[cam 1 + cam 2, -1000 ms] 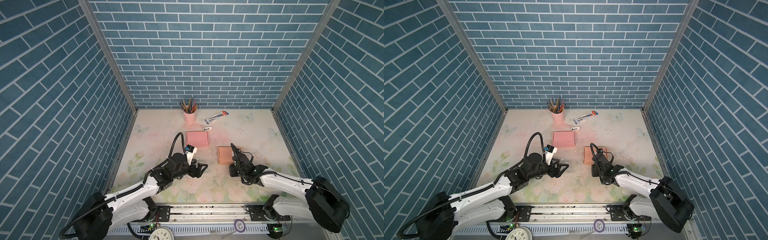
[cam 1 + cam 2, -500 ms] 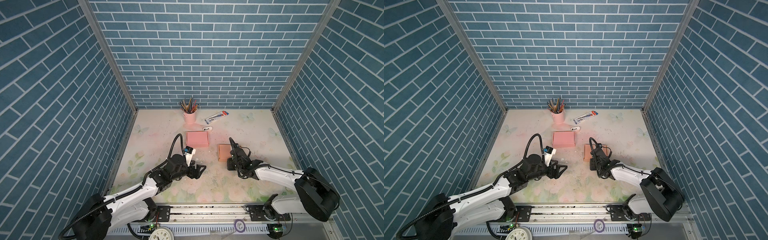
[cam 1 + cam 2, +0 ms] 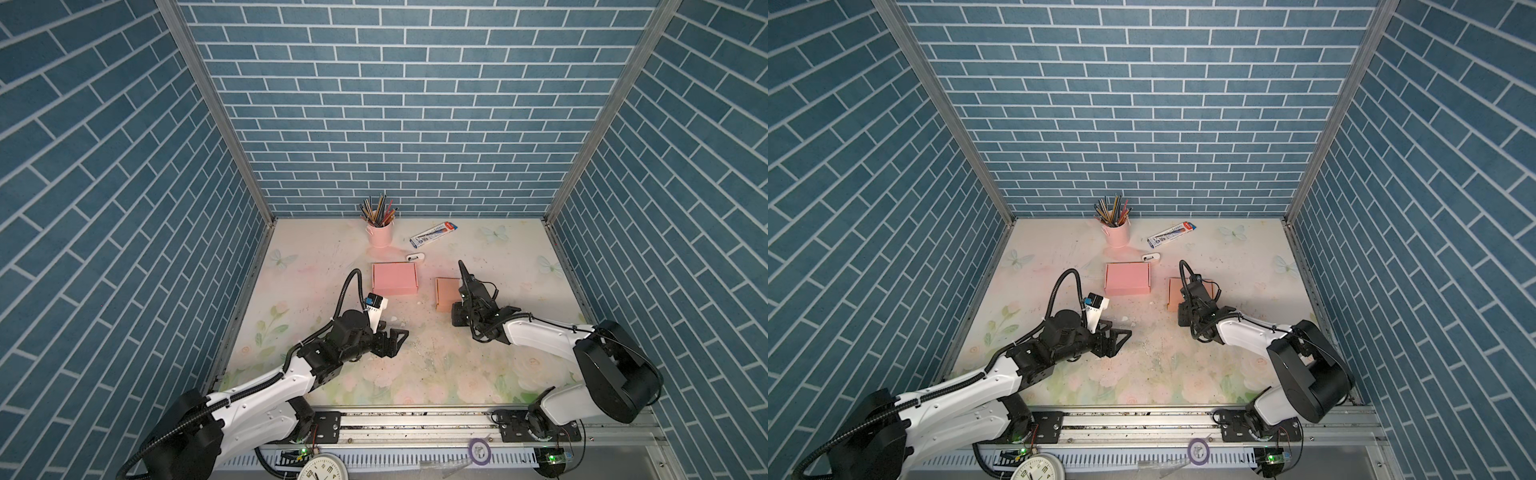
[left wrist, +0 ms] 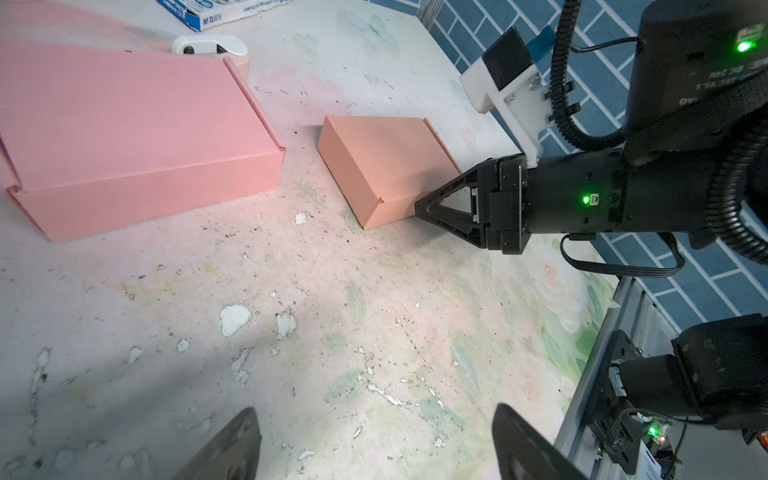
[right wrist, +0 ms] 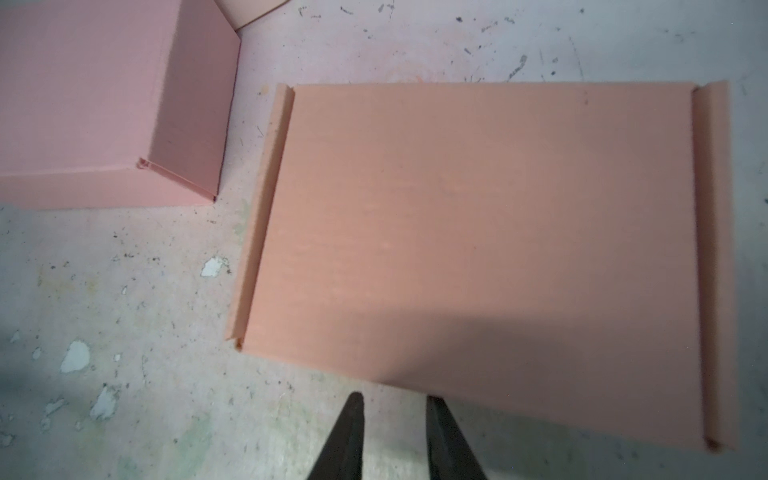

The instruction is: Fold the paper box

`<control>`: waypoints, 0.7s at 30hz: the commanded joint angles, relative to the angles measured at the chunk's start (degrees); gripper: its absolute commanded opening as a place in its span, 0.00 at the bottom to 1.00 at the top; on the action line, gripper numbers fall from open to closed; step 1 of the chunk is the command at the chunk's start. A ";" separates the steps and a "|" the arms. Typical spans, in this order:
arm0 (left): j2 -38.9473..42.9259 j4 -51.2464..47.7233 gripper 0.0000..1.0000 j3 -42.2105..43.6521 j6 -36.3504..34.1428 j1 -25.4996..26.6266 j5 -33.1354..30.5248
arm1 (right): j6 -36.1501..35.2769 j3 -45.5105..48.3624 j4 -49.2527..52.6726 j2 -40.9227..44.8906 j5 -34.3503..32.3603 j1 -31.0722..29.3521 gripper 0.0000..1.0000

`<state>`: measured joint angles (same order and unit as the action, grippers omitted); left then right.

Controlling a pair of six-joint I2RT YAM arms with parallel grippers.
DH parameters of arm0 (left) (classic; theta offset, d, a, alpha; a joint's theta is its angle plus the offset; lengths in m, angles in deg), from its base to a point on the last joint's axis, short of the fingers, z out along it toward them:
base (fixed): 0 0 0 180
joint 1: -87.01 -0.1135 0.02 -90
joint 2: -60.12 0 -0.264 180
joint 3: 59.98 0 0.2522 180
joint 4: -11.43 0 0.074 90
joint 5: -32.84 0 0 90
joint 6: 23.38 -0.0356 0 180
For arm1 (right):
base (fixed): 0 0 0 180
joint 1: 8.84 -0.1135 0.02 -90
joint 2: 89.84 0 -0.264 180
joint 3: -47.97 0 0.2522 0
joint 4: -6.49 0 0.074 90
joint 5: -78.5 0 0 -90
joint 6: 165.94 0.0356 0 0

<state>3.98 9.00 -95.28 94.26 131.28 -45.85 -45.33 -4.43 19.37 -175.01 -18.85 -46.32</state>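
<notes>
One orange paper box (image 5: 478, 249) lies just beyond the right hand (image 5: 394, 398).

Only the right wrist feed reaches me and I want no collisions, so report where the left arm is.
Observer: The left pincer hangs wide open over the table, apart from the pink box and the peach box.
Operator: Describe my pincer from the side.
Observer: In the left wrist view the right pincer has its tip level with the peach box's near end wall, below the lid; contact I cannot tell.
Operator: Name what stands farther back.
Observer: A pink pencil cup stands near the back wall.
</notes>
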 commanded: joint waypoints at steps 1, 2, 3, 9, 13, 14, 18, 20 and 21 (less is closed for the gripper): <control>2.31 0.02 0.88 0.94 0.21 -0.98 -1.91 | -2.35 -2.25 -0.41 -2.16 0.19 0.63 0.29; 2.80 0.09 0.88 1.10 0.28 -1.18 -2.01 | -2.72 -2.68 -0.32 -2.63 0.06 0.82 0.29; 3.34 -0.09 0.88 1.20 0.31 -1.42 -2.09 | -3.03 -3.21 -0.18 -3.28 0.00 1.07 0.29; 5.30 -1.07 0.88 1.51 0.22 -2.28 -2.24 | -4.48 -5.43 0.29 -6.07 0.58 2.88 0.29; 5.67 -1.08 0.88 1.59 0.28 -2.56 -1.92 | -5.40 -6.82 0.44 -7.66 1.20 3.93 0.28; 5.67 -1.20 0.88 1.59 0.31 -2.52 -1.83 | -5.62 -7.10 0.51 -8.09 1.37 4.11 0.28; 5.84 -1.17 0.88 1.61 0.16 -2.78 -1.86 | -6.20 -8.03 0.64 -9.28 1.71 4.93 0.28; 5.87 -1.39 0.88 1.54 0.14 -2.83 -1.87 | -6.45 -8.38 0.61 -9.82 1.98 5.22 0.28; 5.95 -1.39 0.88 1.50 0.07 -2.81 -1.85 | -6.61 -8.55 0.67 -10.13 2.08 5.38 0.28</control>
<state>9.16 8.00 -94.43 94.31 128.94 -47.12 -50.00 -11.62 19.37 -183.95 -17.41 -41.42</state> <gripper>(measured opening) 0.882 0.282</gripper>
